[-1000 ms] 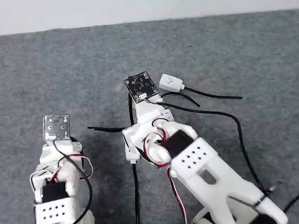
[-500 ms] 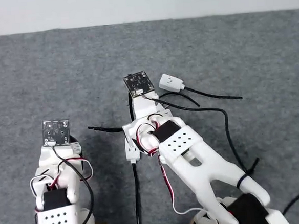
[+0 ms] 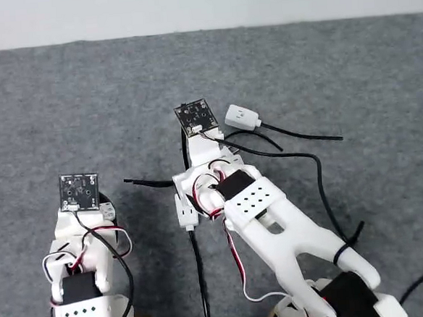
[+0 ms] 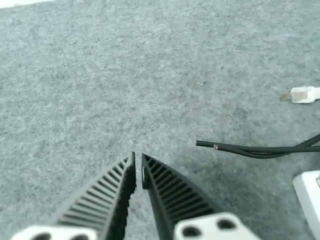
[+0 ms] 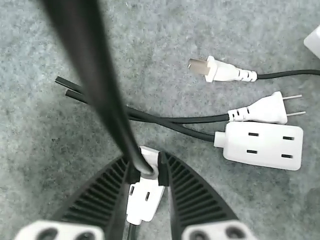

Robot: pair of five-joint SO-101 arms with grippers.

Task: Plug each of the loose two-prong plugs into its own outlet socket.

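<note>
My right gripper [image 5: 145,161] pinches a plug [image 5: 143,196] where its cord [image 5: 95,75] enters, centre of the high view. I'd judge it covers a socket's end slots. Two plugs [image 5: 222,71] lie loose nearby. The left gripper [image 4: 138,167] waits empty, pressed almost together.

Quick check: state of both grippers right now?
Left gripper: shut, holding nothing.
Right gripper: shut on a white plug.

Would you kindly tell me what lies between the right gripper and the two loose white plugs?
Two black cords cross that stretch, as the right wrist view shows.
</note>
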